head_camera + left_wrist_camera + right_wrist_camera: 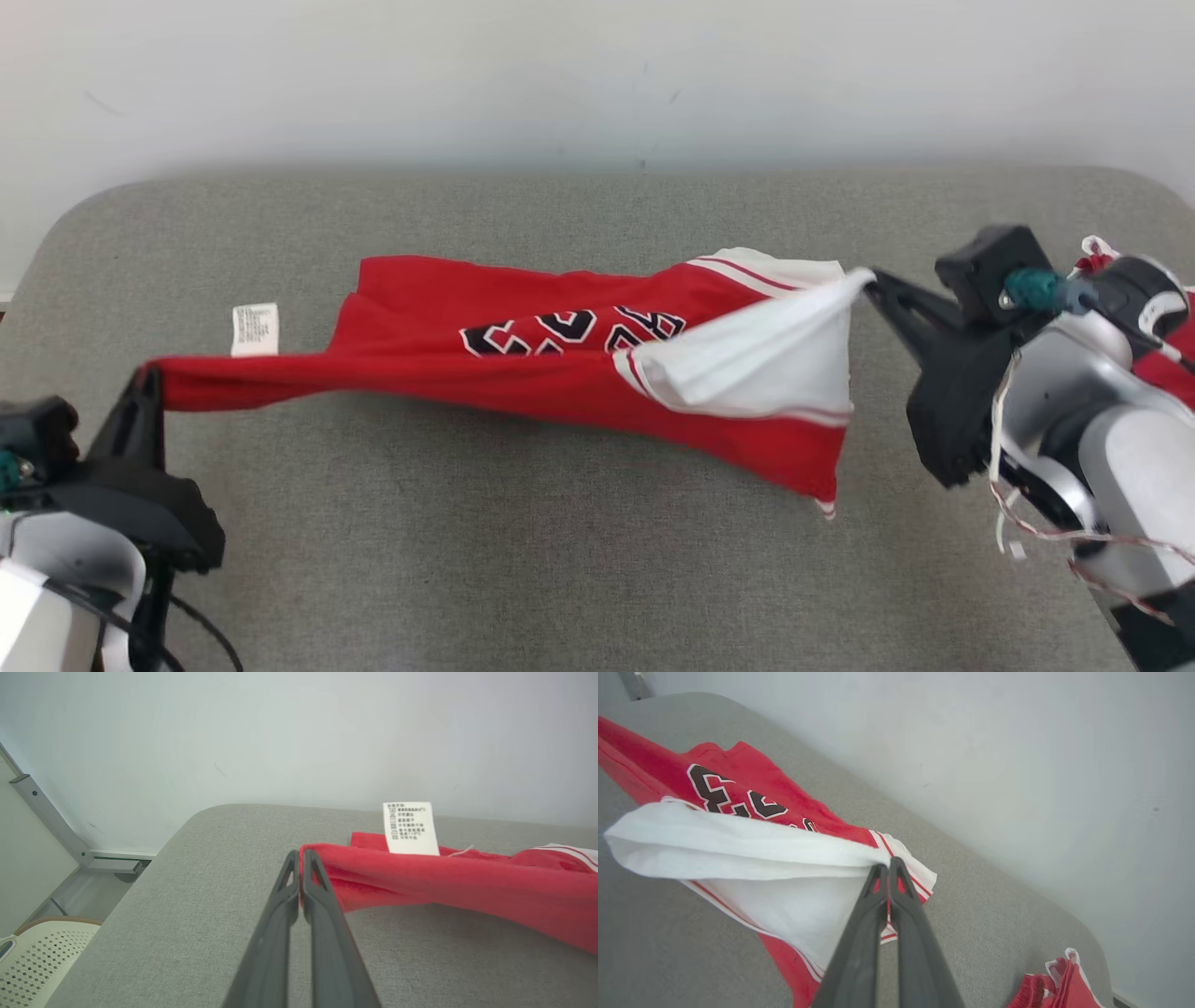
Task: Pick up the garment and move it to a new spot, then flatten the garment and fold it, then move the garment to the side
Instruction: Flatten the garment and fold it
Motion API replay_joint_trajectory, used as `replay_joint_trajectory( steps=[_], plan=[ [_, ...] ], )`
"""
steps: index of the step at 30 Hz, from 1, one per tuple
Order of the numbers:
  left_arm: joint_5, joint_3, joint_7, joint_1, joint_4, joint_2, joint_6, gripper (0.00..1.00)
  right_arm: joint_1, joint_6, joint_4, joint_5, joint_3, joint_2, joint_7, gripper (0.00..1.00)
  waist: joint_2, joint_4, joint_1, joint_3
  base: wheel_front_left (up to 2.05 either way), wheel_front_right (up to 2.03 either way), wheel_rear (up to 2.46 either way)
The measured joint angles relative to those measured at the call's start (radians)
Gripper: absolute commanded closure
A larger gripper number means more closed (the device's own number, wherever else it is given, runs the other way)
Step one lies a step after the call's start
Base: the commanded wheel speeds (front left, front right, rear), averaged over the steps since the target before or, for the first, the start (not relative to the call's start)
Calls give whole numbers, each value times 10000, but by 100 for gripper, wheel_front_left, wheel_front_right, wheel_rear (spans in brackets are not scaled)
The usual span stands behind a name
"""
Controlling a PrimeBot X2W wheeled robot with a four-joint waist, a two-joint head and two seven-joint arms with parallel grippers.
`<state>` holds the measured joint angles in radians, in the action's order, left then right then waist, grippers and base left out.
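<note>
Head view shows the red garment (560, 373) stretched sideways across the middle of the grey tabletop (467, 560), pulled between both arms. The left tool (149, 378) is near the tabletop's left edge, its two dark fingers pressed together on the garment's red end, which is drawn into a narrow band there. The right tool (873, 280) is toward the tabletop's right edge, its fingers likewise clamped tight on a corner of the garment's white panel, which has thin red stripes along its border. Black lettering (569, 331) outlined in white crosses the red cloth around the tabletop's centre, partly creased. A white care label (255, 329) stands up from the garment on the tabletop's left half. The garment's lower right corner points toward the tabletop's near edge.

Left wrist view has the left tool (300, 856) closed on the red fold, with the garment (467, 886) and care label (411, 828) just beyond.

Right wrist view has the right tool (888, 863) pinching the white hem of the garment (738, 784). A second red and white cloth (1055, 984) lies bunched near the tabletop's right end, apart from the garment
</note>
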<state>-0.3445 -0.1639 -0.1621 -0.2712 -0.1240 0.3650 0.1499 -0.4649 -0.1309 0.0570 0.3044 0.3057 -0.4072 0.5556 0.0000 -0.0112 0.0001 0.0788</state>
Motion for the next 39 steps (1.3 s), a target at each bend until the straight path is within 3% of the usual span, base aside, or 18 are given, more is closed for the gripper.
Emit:
replay_joint_trajectory(
  steps=[9, 24, 29, 35, 39],
  plan=[
    [82, -163, 309, -965, -155, -334, 157, 100, -1424, 0, -1185, -629, 2, 453, -1430, 100, 0, 77, 0, -13, 0, 0, 0],
    [-263, -646, 575, -2673, -918, -1172, -263, 100, -2683, 0, -2681, -483, 633, 506, -1774, 100, 0, 7, 0, 739, 0, 0, 0],
    [-265, -763, 744, -4135, -1202, -1457, -355, 100, -3953, 0, -3193, -79, 892, 702, -1910, 100, 1, -32, 0, 1388, 0, 0, 0],
    [-148, -788, 1177, -6339, -2157, -1885, -368, 100, -5499, 0, -4349, 1674, 663, 1461, -2157, 100, 1, -78, 1, 2412, 0, 0, 0],
    [-81, -903, 1515, -7658, -2911, -2021, -637, 100, -6739, 0, -5078, 2571, 522, 1908, -2755, 100, 2, -130, 2, 3122, 0, 0, 0]
  ],
)
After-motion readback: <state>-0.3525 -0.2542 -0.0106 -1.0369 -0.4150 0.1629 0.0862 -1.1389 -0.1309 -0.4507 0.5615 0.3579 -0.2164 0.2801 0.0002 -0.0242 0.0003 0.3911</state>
